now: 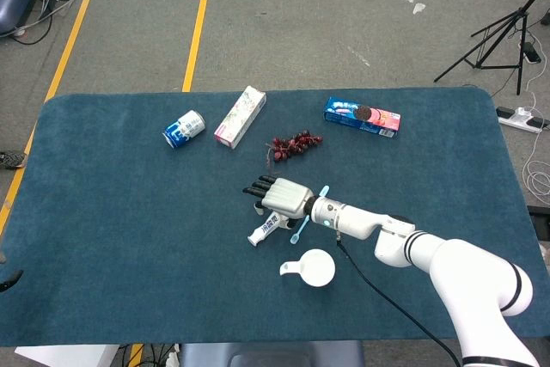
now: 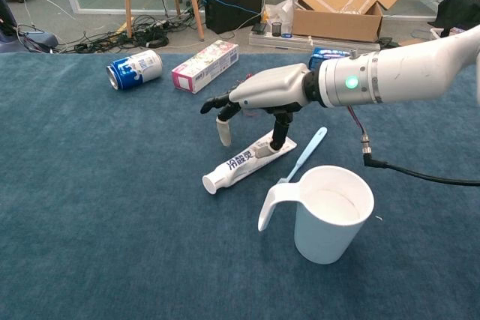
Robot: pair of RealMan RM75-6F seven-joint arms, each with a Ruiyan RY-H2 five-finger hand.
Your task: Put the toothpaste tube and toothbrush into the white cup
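A white toothpaste tube (image 1: 265,231) (image 2: 240,161) lies flat on the blue table cloth, cap toward the front left. Just to its right lies a light blue toothbrush (image 1: 302,225) (image 2: 306,154), its head near the handle of the white cup (image 1: 314,268) (image 2: 330,215). The cup stands upright and holds nothing. My right hand (image 1: 282,196) (image 2: 262,91) hovers palm down over the tube's flat end with fingers spread. Its thumb reaches down to the tube; whether it touches I cannot tell. The hand holds nothing. My left hand is just visible at the left edge of the head view.
At the back of the table lie a blue can (image 1: 184,129) (image 2: 135,69), a pink and white box (image 1: 240,116) (image 2: 205,65), dark grapes (image 1: 295,143) and a blue cookie pack (image 1: 362,115). A black cable (image 2: 405,170) trails from my right wrist.
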